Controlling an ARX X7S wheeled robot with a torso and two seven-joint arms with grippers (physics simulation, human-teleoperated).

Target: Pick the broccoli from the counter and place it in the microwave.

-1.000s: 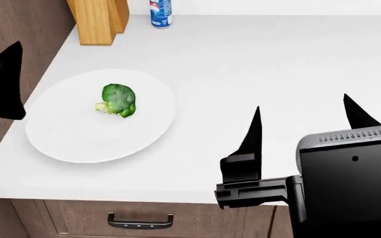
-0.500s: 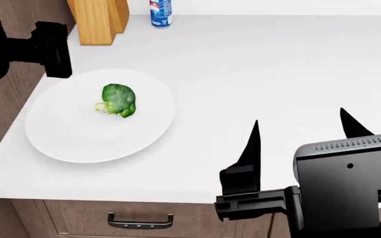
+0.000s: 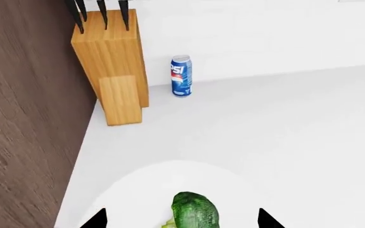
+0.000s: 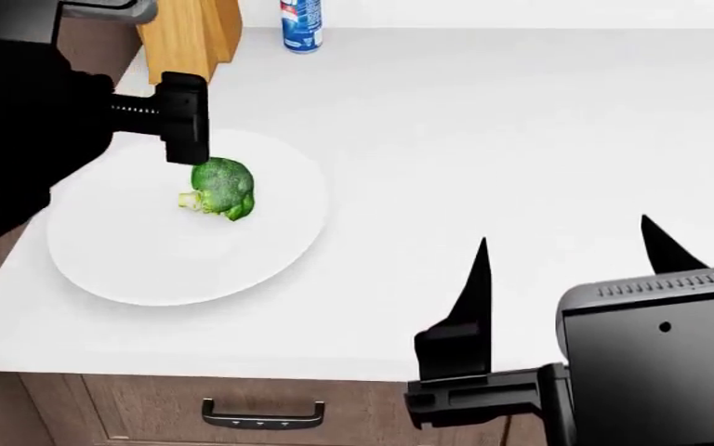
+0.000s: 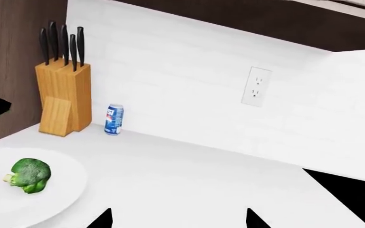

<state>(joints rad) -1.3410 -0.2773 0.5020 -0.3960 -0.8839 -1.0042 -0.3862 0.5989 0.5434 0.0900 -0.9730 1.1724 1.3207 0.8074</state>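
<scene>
Left gripper [image 3: 181,223] hovers spread over broccoli [image 4: 220,187] on plate [image 4: 146,265].

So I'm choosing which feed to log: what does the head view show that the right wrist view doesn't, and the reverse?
Head view only: most of the left gripper above the plate, open in the left wrist view, the right gripper open from behind, and a drawer handle.

Right wrist view only: the wall outlet and the black knife handles.

Both: broccoli on the white plate, knife block, blue can, white counter.
</scene>
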